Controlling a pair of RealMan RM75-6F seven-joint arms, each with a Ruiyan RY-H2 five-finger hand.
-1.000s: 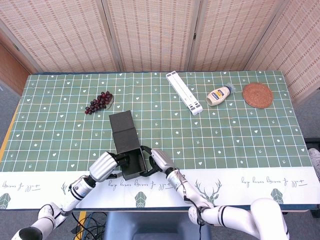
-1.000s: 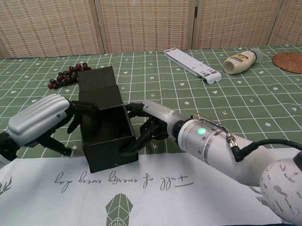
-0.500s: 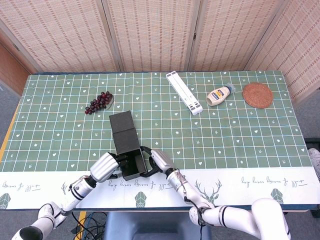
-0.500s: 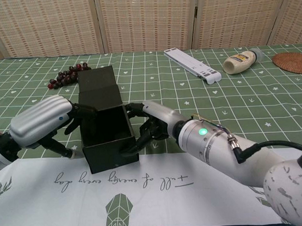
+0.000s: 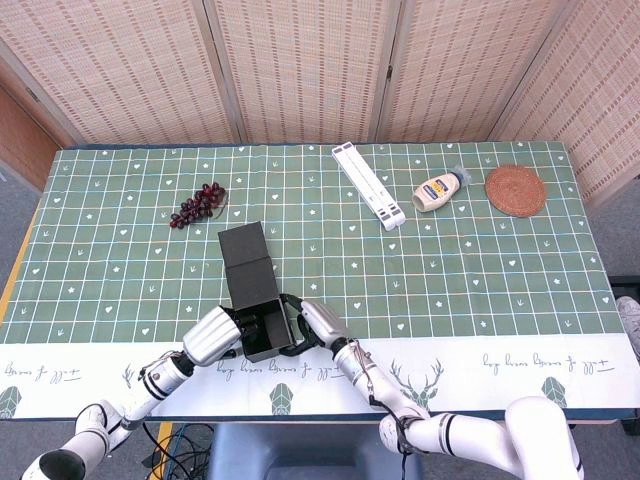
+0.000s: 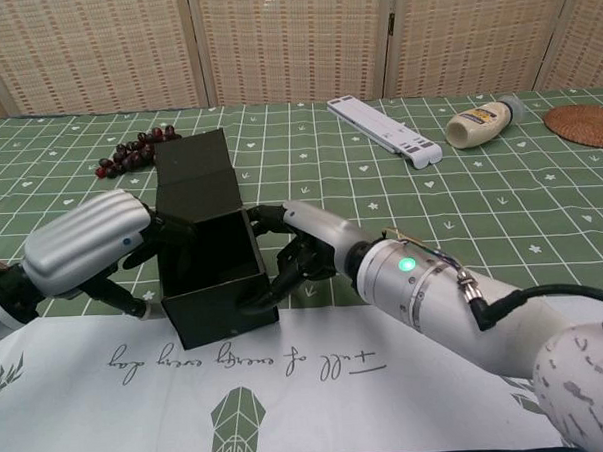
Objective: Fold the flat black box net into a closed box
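Note:
The black box stands partly folded near the table's front edge, its near part an open-topped tray and its lid panels lying flat behind. My left hand presses against the box's left wall, fingers curled over its rim. My right hand presses the right wall, fingertips at the near right corner. Both hands hold the box between them.
A bunch of dark grapes lies behind the box to the left. A white flat stand, a mayonnaise bottle and a woven coaster sit at the back right.
My left hand has slid slightly right and closer against the box's left wall. The box has barely shifted; the right hand keeps its place.

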